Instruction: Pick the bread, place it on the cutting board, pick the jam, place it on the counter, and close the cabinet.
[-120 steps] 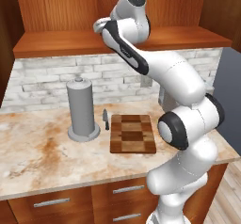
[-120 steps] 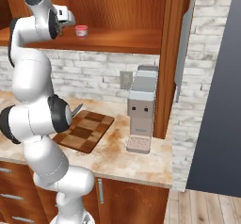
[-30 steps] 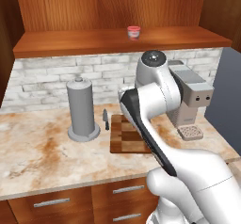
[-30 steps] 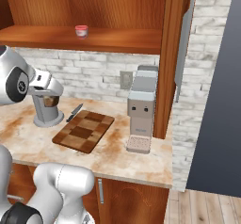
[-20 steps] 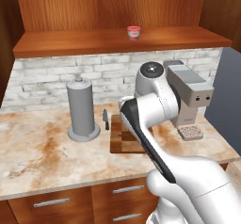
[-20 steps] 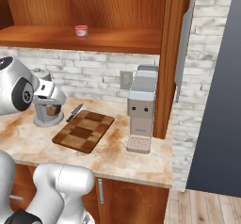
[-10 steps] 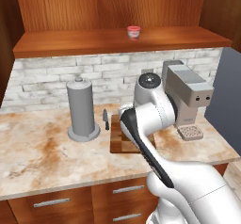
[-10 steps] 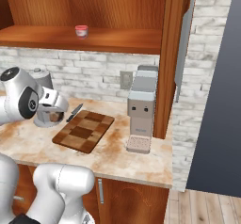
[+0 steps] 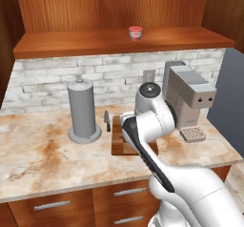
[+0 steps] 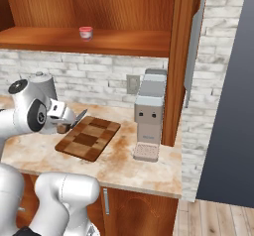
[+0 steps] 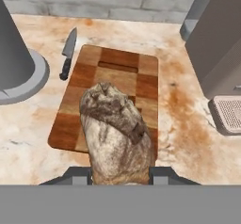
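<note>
My gripper (image 11: 118, 173) is shut on the bread (image 11: 115, 133), a mottled brown loaf chunk that hangs just above the near end of the checkered cutting board (image 11: 136, 72). In the right base view the gripper (image 10: 62, 123) hovers with the bread (image 10: 62, 129) over the left corner of the cutting board (image 10: 92, 138). The arm hides most of the cutting board (image 9: 117, 142) in the left base view. The jam (image 9: 136, 32), a small red jar, stands on the shelf of the open cabinet (image 9: 95, 6); the right base view shows the jam (image 10: 86, 32) too. The counter (image 9: 43, 154) is blotched beige marble.
A knife (image 11: 68, 51) lies just left of the board. A grey cylinder on a round base (image 9: 83, 109) stands further left. A coffee machine (image 9: 188, 97) stands right of the board. The open cabinet door (image 10: 193, 46) juts out at the right.
The arm has swung down from the cabinet shelf, and over the last second it has lowered the bread closer to the cutting board. The jam has not moved.
</note>
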### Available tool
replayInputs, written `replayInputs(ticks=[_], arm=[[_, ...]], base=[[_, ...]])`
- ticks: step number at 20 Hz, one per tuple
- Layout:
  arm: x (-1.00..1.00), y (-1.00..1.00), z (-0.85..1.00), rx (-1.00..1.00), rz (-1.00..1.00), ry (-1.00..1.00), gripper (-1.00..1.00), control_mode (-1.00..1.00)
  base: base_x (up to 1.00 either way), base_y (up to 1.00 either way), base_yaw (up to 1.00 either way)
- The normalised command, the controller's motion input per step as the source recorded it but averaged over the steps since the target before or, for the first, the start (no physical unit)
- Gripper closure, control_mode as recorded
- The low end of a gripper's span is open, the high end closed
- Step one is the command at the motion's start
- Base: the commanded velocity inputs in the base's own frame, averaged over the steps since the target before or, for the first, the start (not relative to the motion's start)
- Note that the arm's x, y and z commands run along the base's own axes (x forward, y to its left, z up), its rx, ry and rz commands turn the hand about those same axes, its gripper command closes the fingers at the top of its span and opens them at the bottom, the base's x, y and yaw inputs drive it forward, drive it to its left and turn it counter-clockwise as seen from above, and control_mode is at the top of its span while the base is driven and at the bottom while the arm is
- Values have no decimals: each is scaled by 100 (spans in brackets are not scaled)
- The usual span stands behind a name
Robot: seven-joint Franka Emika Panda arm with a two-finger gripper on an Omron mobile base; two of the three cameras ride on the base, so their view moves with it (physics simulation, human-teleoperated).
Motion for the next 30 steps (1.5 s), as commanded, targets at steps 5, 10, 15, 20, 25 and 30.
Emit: replayInputs(ticks=[5, 10, 15, 20, 25, 30], arm=[[11, -3, -28, 0, -1, 2, 100, -100], [15, -2, -27, 0, -2, 3, 100, -100], [20, 0, -30, 0, -2, 2, 100, -100], [22, 0, -32, 0, -2, 2, 100, -100], [30, 0, -31, 0, -2, 1, 100, -100], [40, 0, -29, 0, -3, 0, 100, -100]], base=[[0, 0, 0], [0, 0, 0], [0, 0, 0], [0, 0, 0], [0, 0, 0], [0, 0, 0]])
